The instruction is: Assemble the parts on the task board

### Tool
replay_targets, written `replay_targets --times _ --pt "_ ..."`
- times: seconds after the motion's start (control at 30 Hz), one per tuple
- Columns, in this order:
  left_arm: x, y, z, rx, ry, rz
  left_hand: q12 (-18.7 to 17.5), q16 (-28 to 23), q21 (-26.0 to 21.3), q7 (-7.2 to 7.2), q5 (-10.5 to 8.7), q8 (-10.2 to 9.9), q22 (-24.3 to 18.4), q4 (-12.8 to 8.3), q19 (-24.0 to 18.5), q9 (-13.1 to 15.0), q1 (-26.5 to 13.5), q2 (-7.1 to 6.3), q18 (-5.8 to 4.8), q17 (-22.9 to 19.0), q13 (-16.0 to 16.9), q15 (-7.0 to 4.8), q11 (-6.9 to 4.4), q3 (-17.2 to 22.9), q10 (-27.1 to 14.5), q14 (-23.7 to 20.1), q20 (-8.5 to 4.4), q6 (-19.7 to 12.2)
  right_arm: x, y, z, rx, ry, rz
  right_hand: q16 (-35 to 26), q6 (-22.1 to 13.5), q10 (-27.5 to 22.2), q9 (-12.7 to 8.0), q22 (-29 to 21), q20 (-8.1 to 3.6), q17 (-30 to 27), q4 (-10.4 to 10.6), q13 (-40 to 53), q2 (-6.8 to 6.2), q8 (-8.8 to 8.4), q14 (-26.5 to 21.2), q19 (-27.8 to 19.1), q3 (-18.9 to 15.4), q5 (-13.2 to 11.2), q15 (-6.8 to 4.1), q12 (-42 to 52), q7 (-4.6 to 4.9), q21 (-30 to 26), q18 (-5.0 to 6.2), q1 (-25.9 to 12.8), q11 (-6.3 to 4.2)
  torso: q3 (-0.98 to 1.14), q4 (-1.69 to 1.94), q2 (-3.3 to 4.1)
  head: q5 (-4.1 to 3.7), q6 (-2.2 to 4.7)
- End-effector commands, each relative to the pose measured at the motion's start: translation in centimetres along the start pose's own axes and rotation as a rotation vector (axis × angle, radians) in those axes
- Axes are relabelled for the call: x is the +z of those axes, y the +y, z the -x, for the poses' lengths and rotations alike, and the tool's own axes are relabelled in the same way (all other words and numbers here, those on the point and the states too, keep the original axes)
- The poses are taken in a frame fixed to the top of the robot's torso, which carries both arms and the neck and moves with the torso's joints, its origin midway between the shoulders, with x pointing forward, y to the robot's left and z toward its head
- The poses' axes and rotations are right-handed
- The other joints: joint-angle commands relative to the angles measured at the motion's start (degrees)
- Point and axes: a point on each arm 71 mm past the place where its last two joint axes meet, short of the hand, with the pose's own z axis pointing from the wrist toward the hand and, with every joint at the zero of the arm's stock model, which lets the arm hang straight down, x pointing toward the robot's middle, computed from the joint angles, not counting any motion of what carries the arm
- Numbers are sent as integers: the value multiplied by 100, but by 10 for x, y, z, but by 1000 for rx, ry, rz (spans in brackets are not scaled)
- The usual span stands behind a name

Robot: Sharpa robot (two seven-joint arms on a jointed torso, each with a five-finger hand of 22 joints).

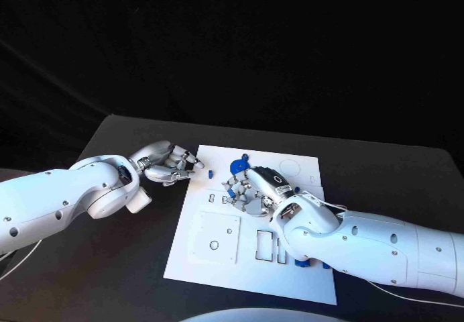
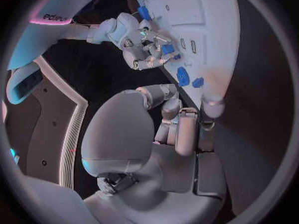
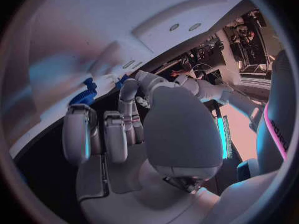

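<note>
On the task board [image 1: 290, 268], the right hand [image 1: 253, 191] is over the middle, with its fingers curled around a small blue part [image 2: 167, 49]. It looks like it holds that part, but I cannot tell for sure. Just beyond that hand, a blue gear part [image 1: 239, 165] lies on the board. At the board's left edge, the left hand [image 1: 172, 164] has its fingers bent and holds nothing I can see. These parts look light, hard and smooth, so pinch them by their sides.
</note>
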Motion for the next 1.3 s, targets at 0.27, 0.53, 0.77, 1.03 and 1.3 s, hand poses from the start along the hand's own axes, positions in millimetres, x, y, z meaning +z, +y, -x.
replay_targets --times 0.27,0.53,0.77,1.03,1.3 --pt "0 -1 -2 1 21 -2 -33 28 39 3 -15 -37 5 11 0 5 -12 -30 -91 584 -7 39 11 11 -1 250 23 27 -1 0 -5 21 -4 8 -40 34 -59 17 897 -56 1307 0 -290 -76 18 563 26 65 -75 -39 -432 15 -45 8 -26 -1 -3 -4 -5 18 -28" --pt "0 -1 -2 1 22 0 -33 28 39 3 -15 -37 5 11 0 5 -12 -30 -91 584 -7 39 11 11 -1 250 23 27 -1 -4 -7 24 1 4 -55 -9 -48 20 879 -51 1268 -15 -458 -104 -1 554 7 117 -86 -30 -656 33 -98 17 -42 12 -6 -2 -11 25 -38" --pt "0 -1 -2 2 24 2 -33 28 39 3 -15 -37 5 11 0 5 -12 -30 -91 584 -7 39 11 11 -1 250 23 27 0 -6 -8 20 10 1 -87 -71 -33 22 851 -32 1185 -39 -746 -133 -39 536 -23 206 -91 -7 -1026 66 -180 32 -66 42 -3 -6 -7 33 -43" --pt "0 0 -2 3 26 5 -33 28 39 3 -15 -37 5 11 0 5 -12 -30 -91 584 -7 39 11 11 -1 250 23 27 0 -7 -9 17 21 2 -102 -92 -13 27 837 -21 1151 -64 -918 -148 -58 529 -39 251 -98 5 -1242 81 -227 41 -84 56 -3 -9 -8 34 -51" --pt "1 0 -2 3 27 7 -37 28 39 3 -19 -42 0 9 -5 7 -15 -30 -89 583 -16 41 11 8 -1 250 27 33 0 -7 -9 16 26 4 -111 -112 8 30 833 -13 1132 -84 -1058 -157 -75 525 -45 280 -119 15 -1409 93 -250 45 -100 68 -4 -9 -9 32 -49"
